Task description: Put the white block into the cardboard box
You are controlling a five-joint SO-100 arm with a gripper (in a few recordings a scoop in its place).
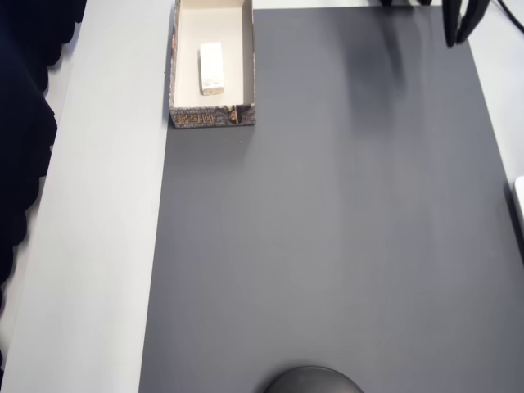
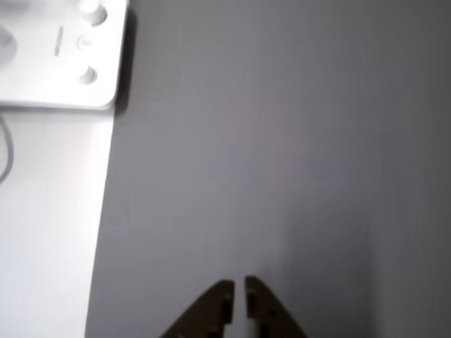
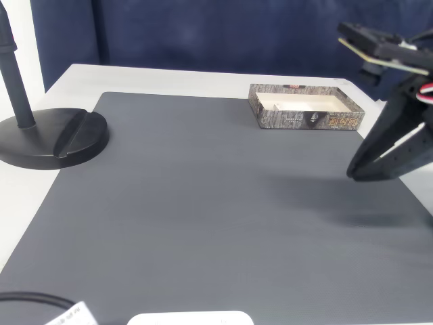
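Observation:
The white block (image 1: 211,67) lies flat inside the cardboard box (image 1: 175,74), a long shallow box with patterned outer walls at the top left of the overhead view. In the fixed view the box (image 3: 304,119) stands at the far side of the grey mat. My gripper (image 1: 454,39) hovers over the mat's right side in the fixed view, well away from the box. Its dark fingers nearly meet at the tips (image 3: 353,174) with nothing between them. The wrist view shows the brownish fingertips (image 2: 239,285) almost touching above bare mat.
A black round stand base (image 3: 54,139) with a pole sits at the mat's left in the fixed view. A white device (image 2: 60,53) lies on the white table beside the mat's edge. The grey mat (image 1: 327,229) is open between gripper and box.

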